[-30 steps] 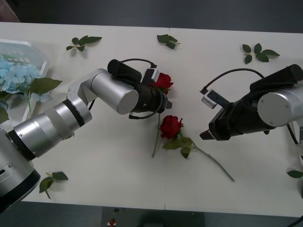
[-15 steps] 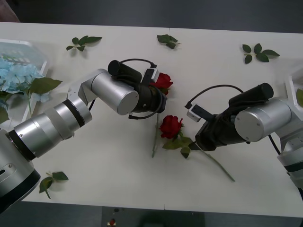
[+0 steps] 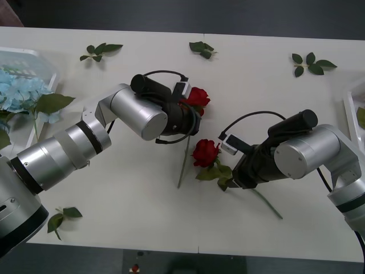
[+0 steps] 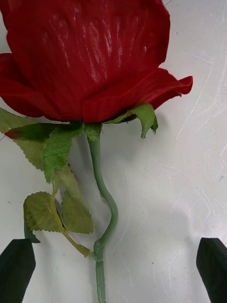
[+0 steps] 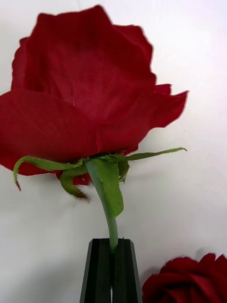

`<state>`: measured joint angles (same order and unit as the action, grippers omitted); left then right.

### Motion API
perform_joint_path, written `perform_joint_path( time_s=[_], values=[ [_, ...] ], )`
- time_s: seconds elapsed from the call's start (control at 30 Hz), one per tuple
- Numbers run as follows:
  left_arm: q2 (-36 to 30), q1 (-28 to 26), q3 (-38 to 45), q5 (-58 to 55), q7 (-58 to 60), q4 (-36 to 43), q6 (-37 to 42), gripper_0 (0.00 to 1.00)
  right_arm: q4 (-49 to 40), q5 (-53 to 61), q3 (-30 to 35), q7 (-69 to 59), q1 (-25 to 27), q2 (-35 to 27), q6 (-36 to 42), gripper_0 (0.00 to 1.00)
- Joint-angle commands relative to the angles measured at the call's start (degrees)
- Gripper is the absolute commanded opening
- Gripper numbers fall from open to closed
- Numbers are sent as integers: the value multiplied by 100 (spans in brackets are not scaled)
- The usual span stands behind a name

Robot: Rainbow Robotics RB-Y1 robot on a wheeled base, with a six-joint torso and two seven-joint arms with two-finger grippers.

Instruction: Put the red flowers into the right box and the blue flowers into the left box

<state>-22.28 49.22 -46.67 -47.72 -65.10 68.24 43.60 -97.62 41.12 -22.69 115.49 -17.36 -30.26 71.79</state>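
My left gripper (image 3: 193, 116) is shut on the stem of a red rose (image 3: 197, 97) just under the bloom. Its fingers (image 5: 111, 272) pinch the green stem below the rose (image 5: 85, 104), and the long stem hangs down toward the table. A second red rose (image 3: 205, 152) lies on the table at the middle. My right gripper (image 3: 232, 171) is low over its stem, open, with the stem (image 4: 106, 213) between the fingers (image 4: 17, 270). Blue flowers (image 3: 20, 91) rest in the left box (image 3: 43, 60) at the far left. The right box (image 3: 349, 105) shows at the right edge.
Loose green leaf sprigs lie on the table at the back left (image 3: 100, 50), the back middle (image 3: 202, 49), the back right (image 3: 311, 62) and the front left (image 3: 61, 217). The second rose's stem (image 3: 268, 204) runs toward the front right.
My right arm has swung left from the right side and come down over the lying rose's stem. The left gripper's rose has shifted slightly, and its stem has swung a little left.
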Motion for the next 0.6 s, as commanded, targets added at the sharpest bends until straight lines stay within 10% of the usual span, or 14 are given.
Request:
perform_joint_path(
  time_s=[0.03, 0.37, 0.6],
  values=[
    [-233, 105, 114, 34, 208, 287, -229, 0, -82, -42, 1, -79, -127, 20, -34, 100],
    [-857, -290, 1089, -651, 279, 1350, -176, 0, -46, -60, -34, -79, -127, 46, -34, 100],
    [-1077, -686, 2373, -950, 103, 2326, 1239, 0, 33, -86, -25, -79, -136, 90, -34, 100]
  ],
)
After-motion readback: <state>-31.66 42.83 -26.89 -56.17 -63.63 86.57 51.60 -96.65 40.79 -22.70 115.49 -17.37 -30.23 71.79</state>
